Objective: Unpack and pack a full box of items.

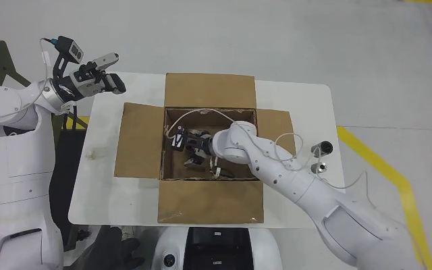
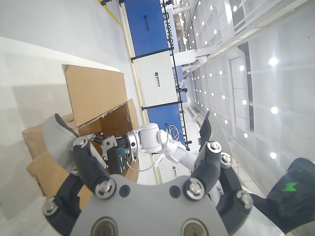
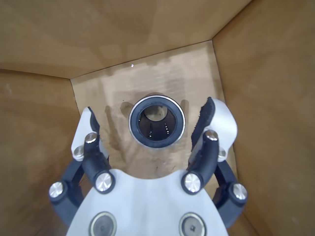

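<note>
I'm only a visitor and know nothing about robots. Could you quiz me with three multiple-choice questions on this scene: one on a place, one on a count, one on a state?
1. Where is the black-rimmed metal hollow cylinder?
A) on a folded-out flap
B) on the inner floor of the open brown cardboard box
C) outside the box

2. How many such cylinders does the right wrist view show?
A) one
B) two
C) four

3. What state is the right gripper in?
A) shut on the cylinder
B) shut and empty
C) open, not gripping

Answers:
1 B: it stands on the box's floor between the cardboard walls.
2 A: a single cylinder is there.
3 C: gaps show between both fingers and the cylinder.
</note>
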Controlling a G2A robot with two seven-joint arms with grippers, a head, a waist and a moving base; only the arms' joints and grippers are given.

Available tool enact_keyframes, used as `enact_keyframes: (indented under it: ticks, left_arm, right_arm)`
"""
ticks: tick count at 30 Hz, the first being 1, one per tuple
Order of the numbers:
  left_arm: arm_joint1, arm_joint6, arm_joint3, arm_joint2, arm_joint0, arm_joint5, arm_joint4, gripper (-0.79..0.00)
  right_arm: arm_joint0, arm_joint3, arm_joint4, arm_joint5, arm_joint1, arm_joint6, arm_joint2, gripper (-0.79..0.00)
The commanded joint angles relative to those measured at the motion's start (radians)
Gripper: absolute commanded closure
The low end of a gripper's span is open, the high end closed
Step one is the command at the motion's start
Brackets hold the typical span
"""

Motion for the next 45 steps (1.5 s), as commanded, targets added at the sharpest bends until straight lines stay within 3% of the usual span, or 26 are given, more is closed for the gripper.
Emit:
enact_keyframes:
  ticks: [1,4,7,16,28,45]
  left_arm:
    - [0.0,0.0,0.0,0.0,0.0,0.0,0.0,-0.785]
    - [0.0,0.0,0.0,0.0,0.0,0.0,0.0,-0.785]
    - [0.0,0.0,0.0,0.0,0.0,0.0,0.0,-0.785]
    - [0.0,0.0,0.0,0.0,0.0,0.0,0.0,-0.785]
    - [0.0,0.0,0.0,0.0,0.0,0.0,0.0,-0.785]
    - [0.0,0.0,0.0,0.0,0.0,0.0,0.0,-0.785]
  right_arm:
    - [-0.003,-0.001,-0.003,0.002,0.0,-0.002,0.006,-0.323]
    - [-0.009,-0.007,-0.011,0.002,0.001,0.0,0.016,-0.191]
    - [-0.015,-0.026,-0.023,0.008,0.004,0.013,0.028,0.0]
    - [-0.055,-0.176,-0.071,0.03,0.033,0.104,0.094,0.0]
    - [-0.178,-0.518,-0.114,0.013,0.097,0.291,0.219,0.0]
    - [-0.309,-0.843,-0.138,0.02,0.147,0.502,0.328,0.0]
